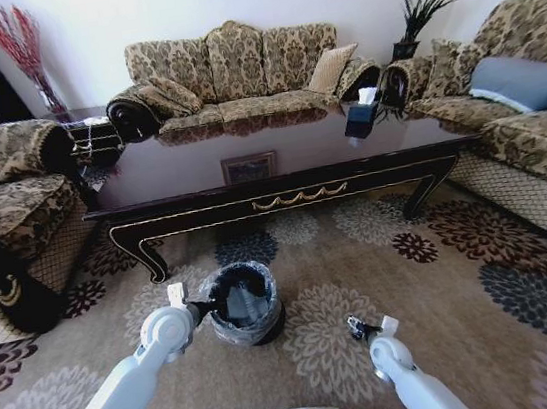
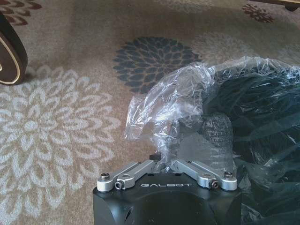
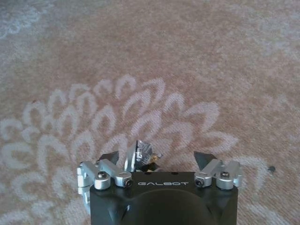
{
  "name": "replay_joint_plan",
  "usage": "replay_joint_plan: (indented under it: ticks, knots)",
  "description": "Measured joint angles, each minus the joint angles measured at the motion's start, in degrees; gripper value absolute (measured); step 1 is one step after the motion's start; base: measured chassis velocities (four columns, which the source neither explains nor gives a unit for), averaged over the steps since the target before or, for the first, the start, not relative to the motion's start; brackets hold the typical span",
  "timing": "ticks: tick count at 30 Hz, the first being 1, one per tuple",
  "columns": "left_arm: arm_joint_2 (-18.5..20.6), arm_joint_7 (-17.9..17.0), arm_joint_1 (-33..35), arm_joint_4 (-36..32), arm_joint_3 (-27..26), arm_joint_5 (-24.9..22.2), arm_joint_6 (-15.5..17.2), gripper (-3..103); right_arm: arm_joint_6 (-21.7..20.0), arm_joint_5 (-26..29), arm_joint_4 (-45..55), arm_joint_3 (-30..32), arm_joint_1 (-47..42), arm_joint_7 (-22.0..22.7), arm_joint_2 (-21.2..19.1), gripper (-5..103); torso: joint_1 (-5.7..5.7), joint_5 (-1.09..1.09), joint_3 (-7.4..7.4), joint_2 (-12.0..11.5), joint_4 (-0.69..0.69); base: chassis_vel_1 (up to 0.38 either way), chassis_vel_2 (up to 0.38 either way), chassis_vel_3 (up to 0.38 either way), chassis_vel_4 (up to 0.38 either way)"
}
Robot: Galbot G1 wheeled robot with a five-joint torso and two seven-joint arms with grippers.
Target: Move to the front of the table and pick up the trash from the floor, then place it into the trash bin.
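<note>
Patterned sofas ring the room, and the floor is that beige carpet with big flower medallions all over it. From our head camera the long dark surface sits up at 12 o'clock, glossy, with the gold scroll on its front edge and a dark tissue box on top toward 1 o'clock.

Down on the carpet just in front of us is the trash bin, round and black, with its crinkly clear bag folded over the rim. Our left pincer is right at the bin's 9 o'clock rim. In the left wrist view the left pincer looks pressed together on a fold of the bin's plastic liner, with the plastic bunched up right at the tips, though the crinkled bag hides the tips themselves so we can't be totally sure.

Our right pincer hangs low over a cream flower medallion at about 4 o'clock from the bin, well apart from it. In the right wrist view the right pincer is spread wide, and a small crumpled bit of trash sits at its left fingertip, with the other finger standing clear of it. We can't tell if the scrap is actually stuck to that finger or lying on the carpet. A tiny dark speck lies on the carpet off to the side.
</note>
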Motion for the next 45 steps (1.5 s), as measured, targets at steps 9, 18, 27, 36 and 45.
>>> replay_joint_plan:
  ticks: [9, 18, 27, 36, 45]
  knots:
    - [0.63, -0.11, 0.2, -0.31, -0.16, -0.01, 0.0, 0, -0.19, 0.32, -0.35, 0.33, 0.1, -0.42, -0.02, 56, 0.0, 0.01, 0.0, 0.0, 0.01, 0.0, 0.0, 0.0, 0.0]
    - [0.47, -0.22, 0.46, -0.35, 0.12, 0.41, 0.0, 0, -0.24, 0.39, -0.3, 0.8, -0.04, -0.49, -1.11, 32, 0.0, 0.0, 0.0, 0.0, 0.0, 0.0, 0.0, 0.0, 0.0]
    - [-0.08, -0.4, 0.38, -0.96, 0.99, 0.34, 0.0, 0, -0.24, 0.42, 5.08, 2.47, -3.41, 0.21, -2.46, 29, 0.0, 0.02, 0.0, 0.0, 0.01, 0.0, 0.0, 0.0, 0.0]
    - [-1.48, -0.87, -0.61, -1.6, 4.4, -0.15, 0.0, 0, -0.41, 0.38, 23.6, 7.53, -10.44, 1.63, -8.37, 21, 0.0, 0.0, -0.01, 0.01, 0.01, 0.0, 0.0, 0.0, 0.0]
    - [-3.22, -1.67, -5.08, -0.08, 11.06, -0.19, 0.0, 0, -0.73, -0.18, 42.16, 11.53, -18.1, 1.63, -11.16, 21, 0.0, -0.01, -0.01, 0.01, 0.0, 0.0, 0.0, 0.0, 0.0]
